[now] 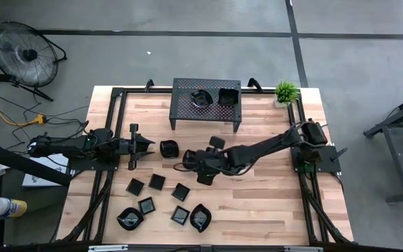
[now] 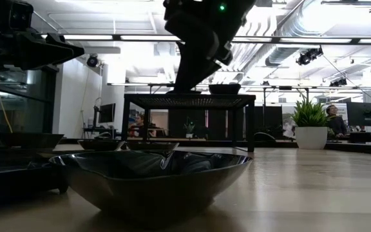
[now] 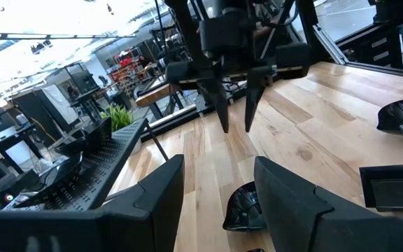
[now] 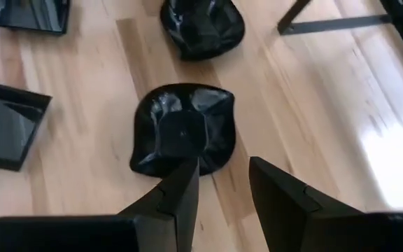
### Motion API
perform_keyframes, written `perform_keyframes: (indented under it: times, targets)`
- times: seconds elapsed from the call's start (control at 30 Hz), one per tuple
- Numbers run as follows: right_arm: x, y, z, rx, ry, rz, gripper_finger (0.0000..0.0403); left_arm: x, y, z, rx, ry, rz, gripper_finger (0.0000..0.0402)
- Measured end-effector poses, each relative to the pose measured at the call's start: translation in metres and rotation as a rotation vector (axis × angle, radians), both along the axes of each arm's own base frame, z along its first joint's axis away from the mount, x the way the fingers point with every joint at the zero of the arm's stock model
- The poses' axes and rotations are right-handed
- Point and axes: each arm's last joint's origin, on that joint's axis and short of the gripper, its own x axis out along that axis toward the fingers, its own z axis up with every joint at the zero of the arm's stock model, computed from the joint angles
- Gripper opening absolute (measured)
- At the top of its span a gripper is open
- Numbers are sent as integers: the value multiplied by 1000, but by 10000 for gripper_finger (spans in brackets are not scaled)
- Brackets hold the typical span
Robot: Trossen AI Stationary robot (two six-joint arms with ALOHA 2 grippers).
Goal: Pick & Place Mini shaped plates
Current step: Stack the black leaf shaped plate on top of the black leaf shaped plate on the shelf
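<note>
Right hand (image 3: 235,126): fingers spread, nothing between them, pointing down above a wavy-edged plate (image 4: 180,133).
Left hand (image 3: 219,161): fingers spread and empty, level over the worktop (image 1: 271,203), facing the right hand.
Right wrist view alone: the wavy-edged plate lies just ahead of the fingertips. A crumpled-edge plate (image 4: 201,28) lies beyond it, and flat square plates (image 4: 5,129) lie off to one side.
Left wrist view alone: both right fingers appear from the front with a clear gap between them.
Low view alone: a deep dish (image 2: 150,174) fills the foreground; it is the only view showing the space under the perforated rack (image 1: 187,112).
High view count: two plates on the rack, beyond the right hand.
Worktop count: nine plates. One is under the right hand and one is between the hands. Seven lie clustered on the side away from the rack.
Other: one potted plant (image 1: 286,91).
</note>
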Motion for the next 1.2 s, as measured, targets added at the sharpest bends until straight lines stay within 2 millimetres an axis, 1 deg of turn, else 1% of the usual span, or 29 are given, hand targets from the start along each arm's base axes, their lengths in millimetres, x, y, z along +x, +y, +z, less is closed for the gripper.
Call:
perform_keyframes:
  times: [0.1,0.2,0.37,0.47,0.63,0.73,0.87,0.97,1.03,1.2]
  targets:
    - [0,4,-1,39,24,62,122,0,0,0,0,0,0,170]
    - [-1,9,-2,154,40,105,122,0,0,0,0,0,0,170]
    - [-3,13,-4,453,50,-26,122,0,0,0,0,0,0,170]
    - [-4,18,-4,582,63,-89,122,0,0,0,0,0,0,170]
    - [-16,33,-8,674,156,-170,122,0,0,0,0,0,0,170]
    - [-20,43,-18,721,241,-207,122,0,0,0,0,0,0,170]
    - [-9,57,-42,830,281,-140,122,0,0,0,0,0,0,170]
    - [-1,62,-51,917,280,-109,122,0,0,0,0,0,0,170]
    - [-1,63,-54,931,298,-114,122,0,0,0,0,0,0,170]
    - [0,63,-53,934,285,-109,122,0,0,0,0,0,0,170]
